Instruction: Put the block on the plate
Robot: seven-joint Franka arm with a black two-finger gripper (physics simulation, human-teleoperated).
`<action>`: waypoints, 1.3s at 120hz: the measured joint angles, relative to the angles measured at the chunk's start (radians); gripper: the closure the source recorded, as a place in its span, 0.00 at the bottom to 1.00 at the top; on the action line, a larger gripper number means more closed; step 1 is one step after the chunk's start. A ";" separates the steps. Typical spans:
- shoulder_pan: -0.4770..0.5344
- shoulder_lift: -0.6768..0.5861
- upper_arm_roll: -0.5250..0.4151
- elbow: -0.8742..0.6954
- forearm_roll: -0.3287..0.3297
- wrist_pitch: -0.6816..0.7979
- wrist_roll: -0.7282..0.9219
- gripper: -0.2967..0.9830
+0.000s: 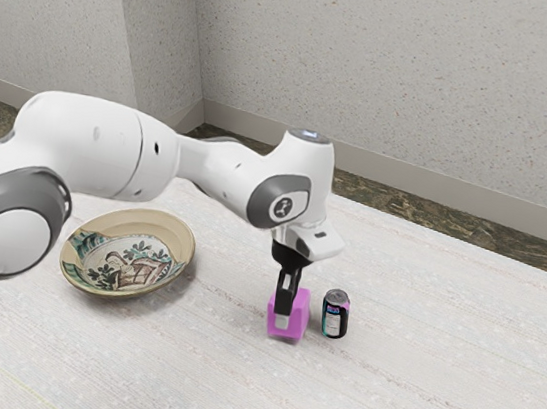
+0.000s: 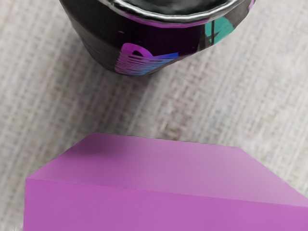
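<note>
The black gripper points down at the magenta block, overlapping it in the exterior view, so its opening is hidden. In the wrist view the block is large at the lower edge, close under my hand. Whether the block touches the table cannot be told. A round, patterned plate with a raised cream rim lies well apart from the block, toward the exterior view's left.
A dark soda can stands upright beside the block, on the exterior view's right; the can shows in the wrist view too, with a gap between it and the block. Both are over the pale table.
</note>
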 joint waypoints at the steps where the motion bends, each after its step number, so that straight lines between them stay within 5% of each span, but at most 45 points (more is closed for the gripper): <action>1: 0.000 -0.002 0.000 0.000 0.000 0.000 -0.001 0.47; 59: 0.005 -0.212 0.022 -0.016 0.003 -0.036 -0.026 0.46; 109: 0.007 -0.248 0.420 -0.022 -0.093 -0.126 0.055 0.46; 156: 0.007 -0.249 0.672 -0.090 -0.231 -0.147 0.227 0.46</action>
